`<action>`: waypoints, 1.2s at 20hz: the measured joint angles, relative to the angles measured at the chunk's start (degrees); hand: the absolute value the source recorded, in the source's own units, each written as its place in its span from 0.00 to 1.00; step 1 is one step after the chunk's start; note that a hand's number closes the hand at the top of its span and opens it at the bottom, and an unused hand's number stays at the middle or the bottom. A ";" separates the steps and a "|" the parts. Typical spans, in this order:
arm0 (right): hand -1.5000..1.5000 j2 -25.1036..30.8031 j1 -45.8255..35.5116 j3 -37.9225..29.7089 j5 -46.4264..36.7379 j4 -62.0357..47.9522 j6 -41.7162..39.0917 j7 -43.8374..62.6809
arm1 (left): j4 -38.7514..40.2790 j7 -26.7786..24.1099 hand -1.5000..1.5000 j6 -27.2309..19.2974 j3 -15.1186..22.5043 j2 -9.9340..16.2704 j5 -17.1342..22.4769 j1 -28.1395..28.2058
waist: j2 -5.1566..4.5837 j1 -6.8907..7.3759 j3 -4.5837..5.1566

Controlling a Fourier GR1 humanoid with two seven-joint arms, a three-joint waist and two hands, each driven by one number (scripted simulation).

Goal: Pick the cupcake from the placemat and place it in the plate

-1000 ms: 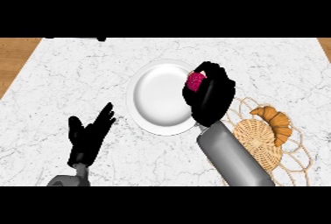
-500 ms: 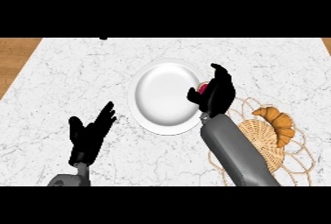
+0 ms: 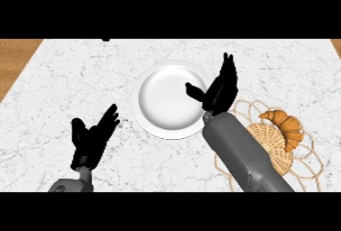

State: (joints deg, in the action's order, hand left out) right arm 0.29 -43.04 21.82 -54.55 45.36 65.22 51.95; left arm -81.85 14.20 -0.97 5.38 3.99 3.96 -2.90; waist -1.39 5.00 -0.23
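Note:
A white plate (image 3: 166, 97) lies at the counter's middle, and its visible surface is bare. My right hand (image 3: 216, 90) stands over the plate's right rim with fingers straight and pointing away from me, thumb spread toward the plate; it is open and holds nothing that I can see. No cupcake shows anywhere; the hand and forearm could be hiding it. At the lower left my left hand (image 3: 93, 137) rests open above the counter, fingers up.
A round wicker placemat (image 3: 266, 140) lies at the right, partly under my right forearm, with a croissant (image 3: 288, 128) on it. The marble counter (image 3: 80, 76) ends in wooden strips at the far left and far right.
The right hand held a pink cupcake at the plate's right rim. Its fingers have since straightened and the hand has turned upright, and the cupcake is out of sight. The left hand has not moved.

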 measured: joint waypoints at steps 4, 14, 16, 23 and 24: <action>0.00 0.04 1.22 0.94 4.36 1.61 5.62 -2.77 | 1.10 -1.44 0.50 -0.06 -1.09 0.34 0.18 0.71 | 0.46 -1.38 -0.01; 0.00 0.81 15.54 13.24 19.11 20.69 10.88 -12.96 | 0.42 -1.99 0.50 -0.09 -2.55 0.71 0.86 2.56 | 1.27 -4.15 0.04; 0.00 1.06 19.55 15.82 19.94 24.82 10.71 -14.42 | -0.27 -1.55 0.50 -0.24 -2.60 0.78 0.75 3.13 | 1.36 -4.49 0.09; 0.00 1.39 31.33 21.89 18.05 32.65 8.65 -17.88 | -1.24 -0.90 0.50 -0.24 -3.02 0.73 0.68 4.00 | 1.48 -5.04 0.20; 0.00 1.44 33.31 22.00 16.49 34.23 7.79 -17.51 | -1.02 -0.88 0.50 -0.13 -3.26 0.79 0.78 3.93 | 1.51 -5.12 0.20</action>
State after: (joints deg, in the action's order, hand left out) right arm 1.73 -9.73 43.81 -38.06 79.59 73.01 34.44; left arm -82.88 13.32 -1.10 2.12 4.78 4.74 1.03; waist 0.11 -0.12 -0.04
